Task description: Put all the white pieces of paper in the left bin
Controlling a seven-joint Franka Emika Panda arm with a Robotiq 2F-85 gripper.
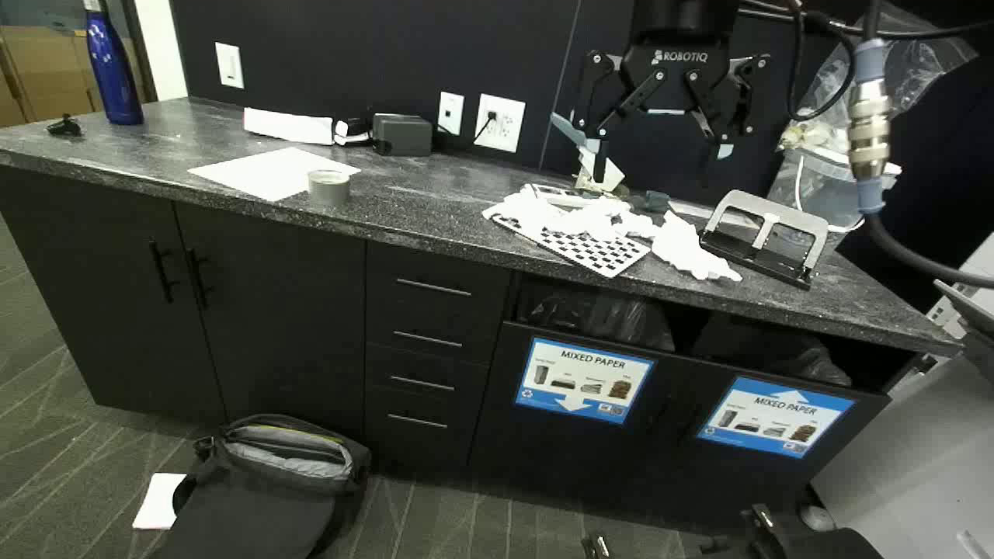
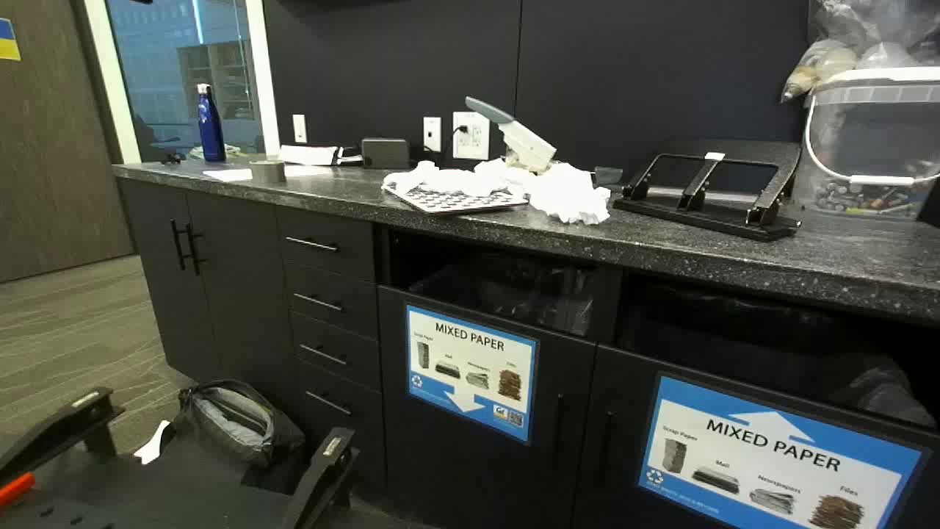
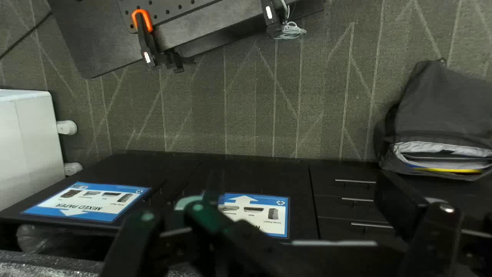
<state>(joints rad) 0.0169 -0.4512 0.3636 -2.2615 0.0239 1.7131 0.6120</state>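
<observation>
Crumpled white pieces of paper lie in a heap on the countertop in both exterior views, some over the checkered mat (image 1: pixel 598 252), others just right of it, such as the white paper (image 1: pixel 687 247) and the white paper (image 2: pixel 565 195). Beneath the counter edge sits the left bin (image 1: pixel 586 380), its dark front labelled in blue and white, with a gap above that shows plastic liner. Its label (image 3: pixel 269 215) appears upside down in the wrist view, partly covered by a finger. My gripper (image 1: pixel 654 159) hangs above the paper in an exterior view, open, fingers wide apart with nothing between them.
A grey-handled white tool (image 2: pixel 525 139) leans up behind the paper. Right of the heap stands a black metal stand (image 1: pixel 765 237), near a clear bucket (image 2: pixel 874 147). A tape roll (image 1: pixel 328 186) and white sheet (image 1: pixel 268 172) lie left. Another labelled bin (image 2: pixel 778 448) adjoins.
</observation>
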